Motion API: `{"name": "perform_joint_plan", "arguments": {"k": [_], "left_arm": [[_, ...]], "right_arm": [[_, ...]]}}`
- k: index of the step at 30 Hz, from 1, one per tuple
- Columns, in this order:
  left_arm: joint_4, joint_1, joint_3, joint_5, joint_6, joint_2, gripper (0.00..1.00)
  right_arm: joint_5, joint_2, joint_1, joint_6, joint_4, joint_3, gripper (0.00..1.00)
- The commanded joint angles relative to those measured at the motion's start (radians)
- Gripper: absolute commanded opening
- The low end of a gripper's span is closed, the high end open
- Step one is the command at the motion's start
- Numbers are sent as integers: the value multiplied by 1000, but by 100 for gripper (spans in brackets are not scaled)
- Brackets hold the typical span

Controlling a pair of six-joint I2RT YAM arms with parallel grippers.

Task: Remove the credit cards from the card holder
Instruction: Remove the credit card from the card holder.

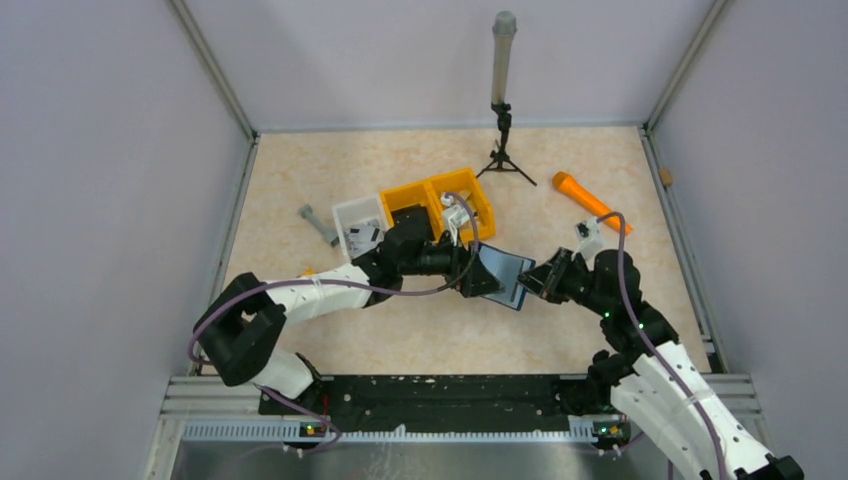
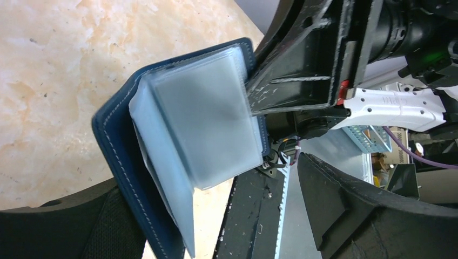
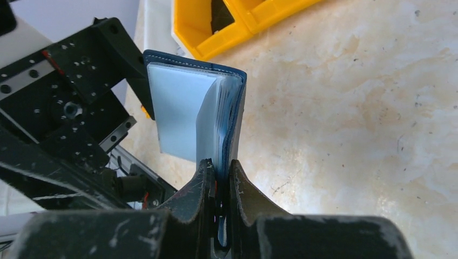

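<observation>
The card holder (image 1: 506, 276), a navy folding wallet, hangs above the table between both arms. It stands partly open, showing frosted pale grey-blue pocket leaves (image 2: 202, 121). My right gripper (image 3: 219, 171) is shut on the card holder's (image 3: 183, 110) near edge, pinching cover and leaves together. My left gripper (image 1: 482, 282) is open. Its fingers (image 2: 372, 213) stand wide on either side of the holder's lower corner, not touching it. The credit cards are hidden or out of view; none shows in the pockets I can see.
A yellow two-compartment bin (image 1: 440, 200) and a white tray (image 1: 355, 215) stand just behind the left gripper. An orange cylinder (image 1: 590, 200) lies at the back right. A small tripod with an upright tube (image 1: 503, 100) stands at the back. A grey piece (image 1: 318, 225) lies left of the tray.
</observation>
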Motion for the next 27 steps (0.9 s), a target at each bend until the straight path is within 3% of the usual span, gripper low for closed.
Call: {"name": "perform_joint_plan", "arguments": {"k": [1, 19, 27], "left_arm": [[91, -2, 51, 55, 4, 29, 98], [185, -8, -6, 35, -52, 55, 98], [-90, -75, 91, -159, 106, 78, 98]], "right_arm": [[18, 27, 10, -28, 4, 66, 0], [3, 291, 11, -179, -84, 215, 0], [11, 379, 51, -154, -109, 292, 0]]}}
